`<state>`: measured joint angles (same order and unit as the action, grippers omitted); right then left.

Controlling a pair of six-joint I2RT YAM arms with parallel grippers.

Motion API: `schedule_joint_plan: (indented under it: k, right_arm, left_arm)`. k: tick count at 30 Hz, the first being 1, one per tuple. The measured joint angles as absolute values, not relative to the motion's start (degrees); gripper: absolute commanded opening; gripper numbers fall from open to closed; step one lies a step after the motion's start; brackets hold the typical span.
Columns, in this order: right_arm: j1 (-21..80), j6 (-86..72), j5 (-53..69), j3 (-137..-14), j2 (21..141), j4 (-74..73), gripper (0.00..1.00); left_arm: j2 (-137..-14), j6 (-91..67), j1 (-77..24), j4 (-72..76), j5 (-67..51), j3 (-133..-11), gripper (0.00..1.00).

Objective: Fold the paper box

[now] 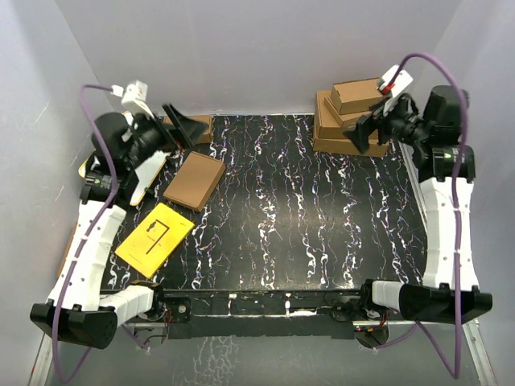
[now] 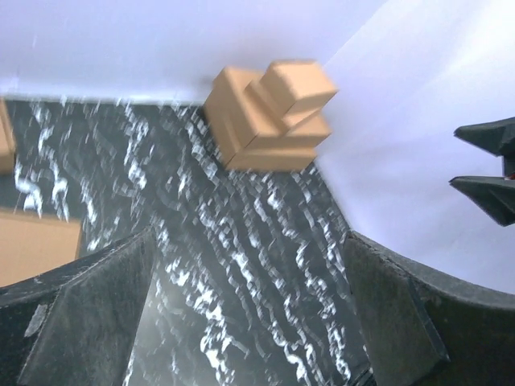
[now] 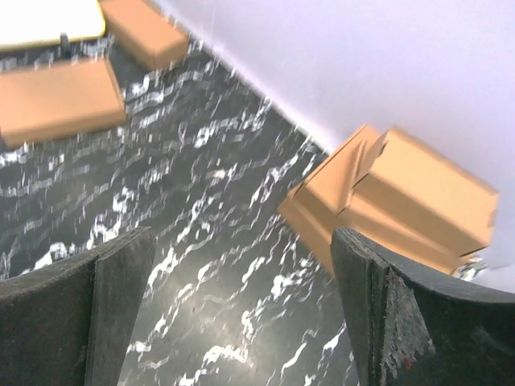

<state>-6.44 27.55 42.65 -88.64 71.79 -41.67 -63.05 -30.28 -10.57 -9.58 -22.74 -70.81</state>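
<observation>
Both jaws are spread wide and holding nothing right now. The left gripper is up in the air over the far-left part of the table. The right gripper hangs just beside the stack of brown boxes in the far-right corner, and I can't say for sure whether it's touching.

The box I care about lies flat on the left half, looking closed up already, though I can't make out its flaps from here. It sits just nearer to me than the left jaws and below them, with a yellow card further toward the near-left. Its long axis runs diagonally, far end tipped right and near end tipped left.

So the left arm is clearly the closer one; the right would have to cross most of the table. My left wrist cam is aimed across at the stack, and the box only peeks in at the view's left edge. My guess is I'd swing that wrist down and back toward me, then turn the jaws to close across the short side.
</observation>
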Motion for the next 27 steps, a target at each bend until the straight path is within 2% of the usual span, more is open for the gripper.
schedule_joint_plan:
  k: [6, 10, 18, 27]
  right_arm:
    - [-6.57, 15.55, 41.36, -98.48, 68.86, -39.57, 1.0]
    - [-7.79, 10.79, 41.5, -102.19, 68.99, -39.4, 1.0]
    - [-10.48, 3.16, 41.67, -109.4, 69.32, -39.66, 1.0]
    - [-12.34, -2.98, 40.6, -110.17, 68.51, -39.68, 0.99]
  left_arm:
    - [-65.73, -30.15, -10.57, -18.98, -23.9, -91.88, 0.97]
    - [-65.67, -29.17, -10.57, -23.62, -22.63, -99.74, 0.97]
    - [-64.27, -28.05, -10.55, -29.08, -19.86, -103.44, 0.97]
    - [-64.2, -27.59, -10.57, -30.76, -18.85, -102.63, 0.97]
